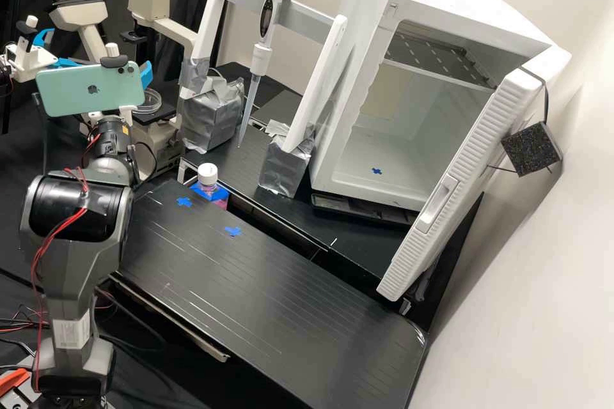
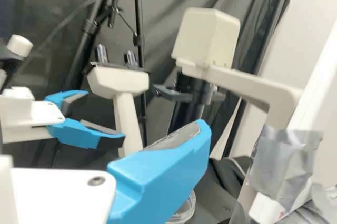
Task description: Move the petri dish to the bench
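In the high view my gripper is at the upper left, mostly behind the mounted phone, one blue finger showing beside it. The clear petri dish lies on the microscope's dark stage, just below and beyond that finger. The wrist view has my gripper with one large blue finger, its grey pad bare and nothing against it; it stands open. Part of the petri dish is visible past this finger, the rest hidden behind it. The black bench stretches across the high view's lower middle, bearing two blue tape crosses.
The microscope surrounds the dish's place. Nearby stand a pipette on its white frame, foil-wrapped blocks and a white-capped bottle. An open white incubator is at the right. The idle second arm has blue fingers close by.
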